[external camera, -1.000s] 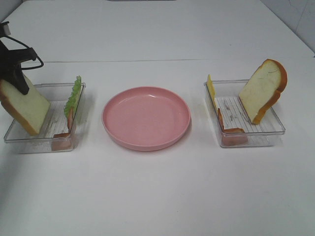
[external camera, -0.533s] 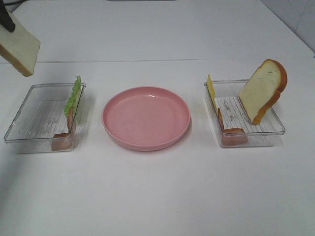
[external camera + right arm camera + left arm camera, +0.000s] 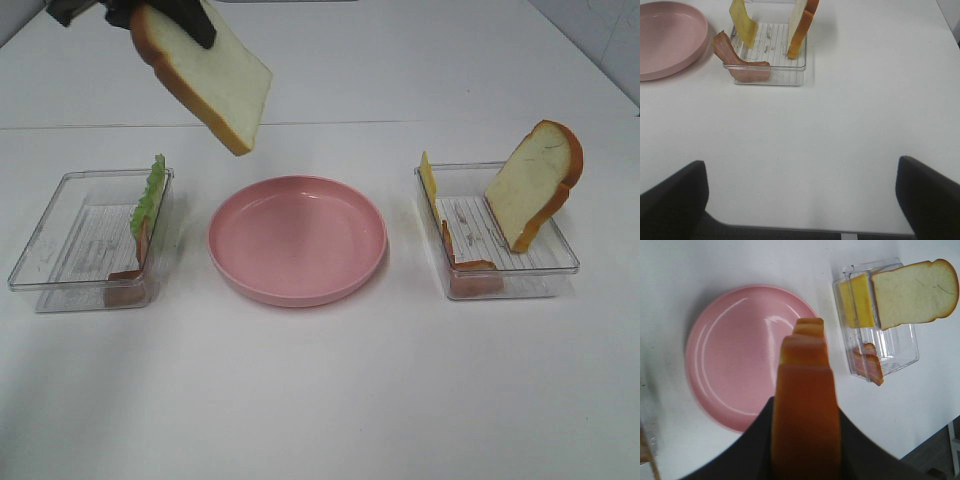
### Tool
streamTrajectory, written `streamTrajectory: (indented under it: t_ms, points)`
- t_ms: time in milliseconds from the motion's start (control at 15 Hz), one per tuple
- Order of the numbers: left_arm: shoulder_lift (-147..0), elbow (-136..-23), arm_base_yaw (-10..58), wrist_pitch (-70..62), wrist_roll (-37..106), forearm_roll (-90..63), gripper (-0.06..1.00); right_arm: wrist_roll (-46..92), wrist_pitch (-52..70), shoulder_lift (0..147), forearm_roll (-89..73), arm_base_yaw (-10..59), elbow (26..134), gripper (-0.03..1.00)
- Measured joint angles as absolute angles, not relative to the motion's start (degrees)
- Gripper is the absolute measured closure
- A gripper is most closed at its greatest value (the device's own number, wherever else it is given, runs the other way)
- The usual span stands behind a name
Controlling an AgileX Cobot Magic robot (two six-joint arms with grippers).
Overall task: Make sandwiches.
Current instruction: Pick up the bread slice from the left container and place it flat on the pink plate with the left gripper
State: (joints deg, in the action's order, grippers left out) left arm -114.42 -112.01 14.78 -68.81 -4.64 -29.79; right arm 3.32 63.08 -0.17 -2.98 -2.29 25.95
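One bread slice [image 3: 215,80] hangs tilted in the upper left of the high frame. The left gripper [image 3: 190,28] pinches it near its crusted end, and it sits above the gap between the left tray [image 3: 60,250] and the pink plate [image 3: 297,240]. In the left wrist view its orange crust edge lies over the plate's near side.

Nothing lies on the plate yet, so I judge the sandwich barely begun: this looks like the first layer on its way. The other layers wait in the trays:
- The lettuce [image 3: 150,195] and a bacon strip [image 3: 128,285] lean against the left tray's inner wall.
- The cheese [image 3: 428,180], the other bacon strip [image 3: 470,270] and the second bread slice [image 3: 535,185] stand in the right tray [image 3: 560,262], at middle right.

The right gripper [image 3: 800,197] hovers high over bare table with its fingers spread wide and nothing between them, well apart from the right tray.

The table [image 3: 320,400] is plain white and matte, with a faint seam across the upper part of the frame. Of the room, only a grey corner at upper left and pale panels at upper right show.
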Motion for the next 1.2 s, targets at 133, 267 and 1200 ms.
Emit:
streamTrajectory:
  t_ms: [133, 267, 1200]
  points:
    - [-117.3, -112.0, 17.0, -66.3, -5.2, -32.7, 0.75, 3.3, 63.1, -0.2, -3.0, -2.3, 26.0, -0.01]
    - [-120.7, -112.0, 18.7, -64.0, -5.2, -35.4, 0.75, 3.3, 63.1, -0.2, -3.0, -2.3, 26.0, -0.01]
    - [-135.2, -112.0, 23.4, -52.9, -13.8, -36.5, 0.75, 3.3, 63.1, -0.2, -3.0, -2.3, 26.0, -0.01]
